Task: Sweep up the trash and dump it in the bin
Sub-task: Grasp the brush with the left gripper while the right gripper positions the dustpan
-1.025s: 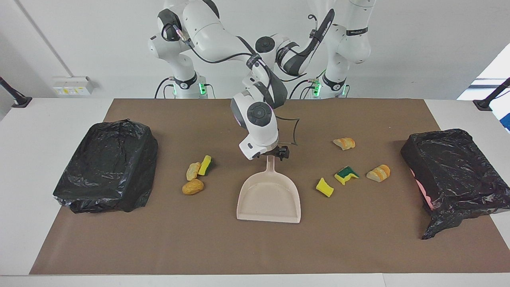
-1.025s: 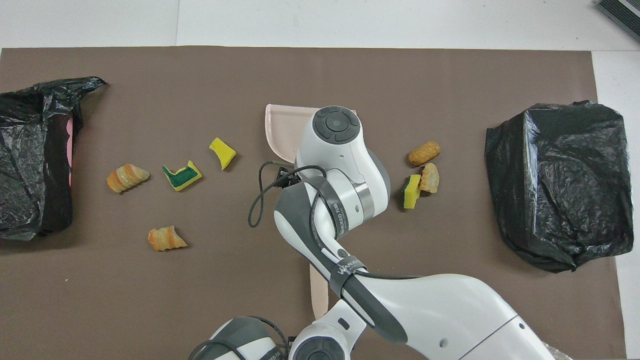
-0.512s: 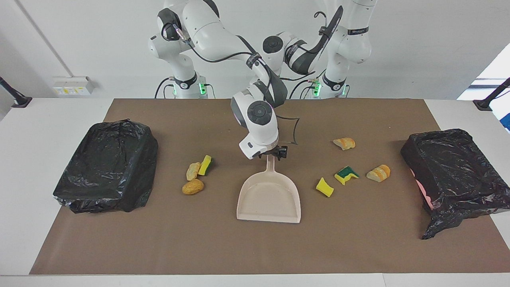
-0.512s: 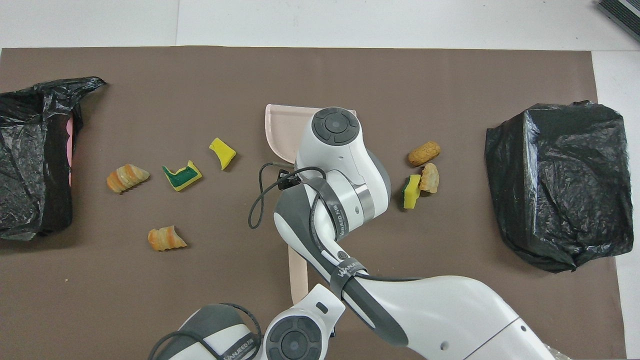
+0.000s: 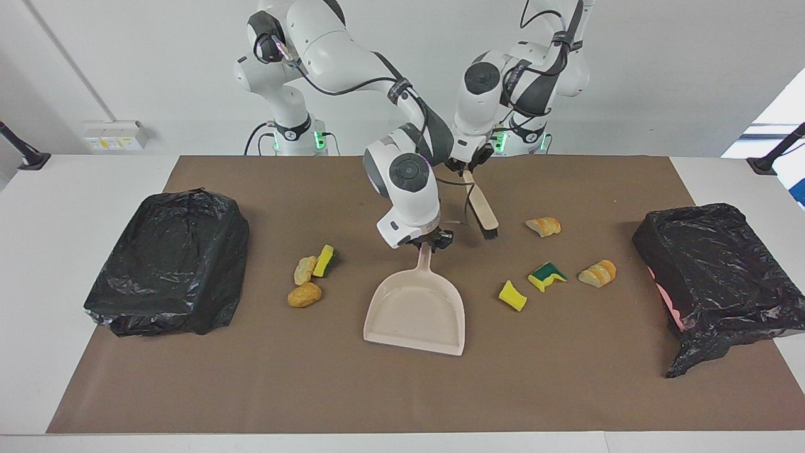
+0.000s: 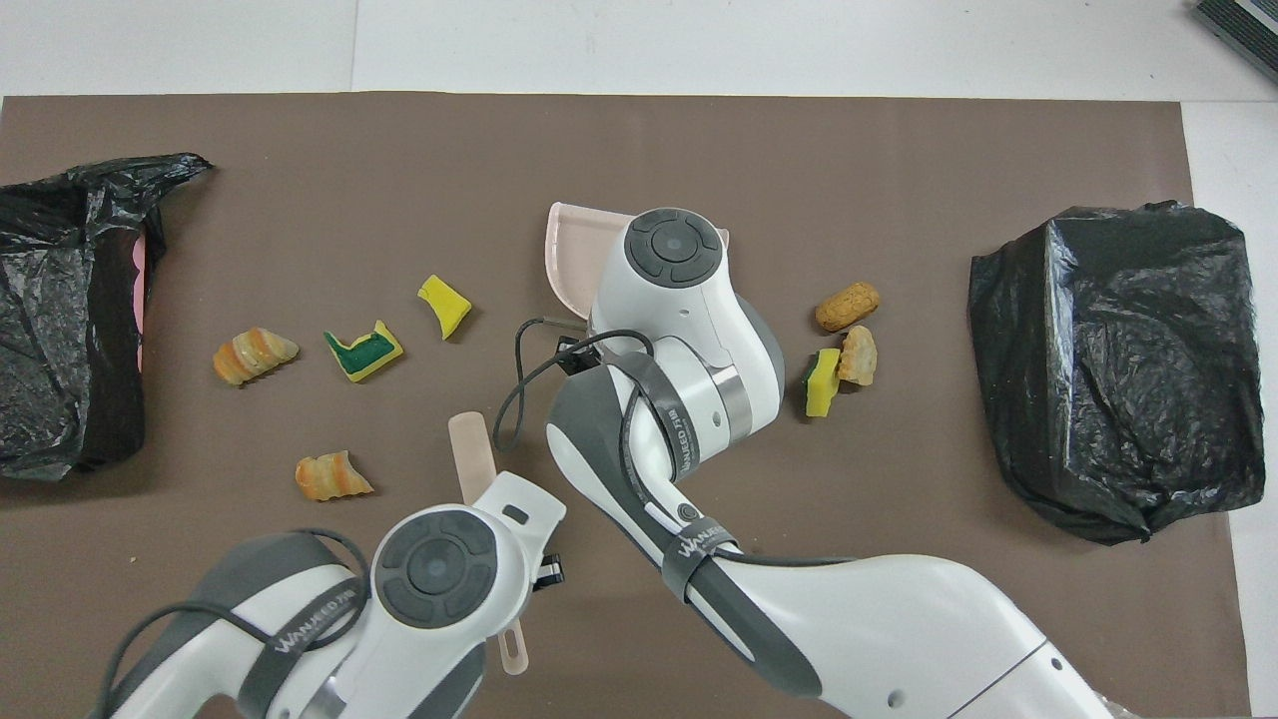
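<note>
The beige dustpan (image 5: 415,318) lies mid-table, its mouth turned away from the robots. My right gripper (image 5: 429,243) is shut on its handle. My left gripper (image 5: 469,168) is shut on the beige hand brush (image 5: 480,204), which hangs slanted with its black bristles low, beside the dustpan's handle. Trash toward the left arm's end: a bread slice (image 5: 543,226), a green-backed sponge (image 5: 546,275), a bread lump (image 5: 597,273) and a yellow sponge (image 5: 512,296). Toward the right arm's end lie a sponge (image 5: 324,260), a bread piece (image 5: 305,269) and an orange lump (image 5: 304,294).
A bin lined with a black bag (image 5: 170,270) stands at the right arm's end of the brown mat (image 5: 402,390). Another black-bagged bin (image 5: 717,277) with a pink wall showing stands at the left arm's end. In the overhead view both arms cover the mat's middle.
The right gripper has closed on the dustpan's handle and the pan has turned slightly toward the right arm's end. The left arm has swung in, bringing the brush beside the handle.
</note>
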Robot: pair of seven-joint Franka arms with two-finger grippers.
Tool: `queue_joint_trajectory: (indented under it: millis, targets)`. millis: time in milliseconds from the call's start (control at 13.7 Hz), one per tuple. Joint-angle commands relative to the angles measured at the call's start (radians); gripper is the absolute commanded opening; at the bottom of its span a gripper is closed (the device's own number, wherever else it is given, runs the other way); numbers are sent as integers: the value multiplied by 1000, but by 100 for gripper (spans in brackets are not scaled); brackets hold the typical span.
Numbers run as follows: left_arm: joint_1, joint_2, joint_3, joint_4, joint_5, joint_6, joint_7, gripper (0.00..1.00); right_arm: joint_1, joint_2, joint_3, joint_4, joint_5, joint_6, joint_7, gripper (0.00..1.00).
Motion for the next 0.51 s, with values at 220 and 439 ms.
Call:
queue_joint_trajectory:
  millis: [220,439]
  targets:
    - [272,119,-13,182,129,-16,125,0,-68,-120,-3,-31,-18,-91,-434,0]
    - [400,185,-13,228,134,-14,305,0,-105,-204,0,-98,-81,-171,-731,0]
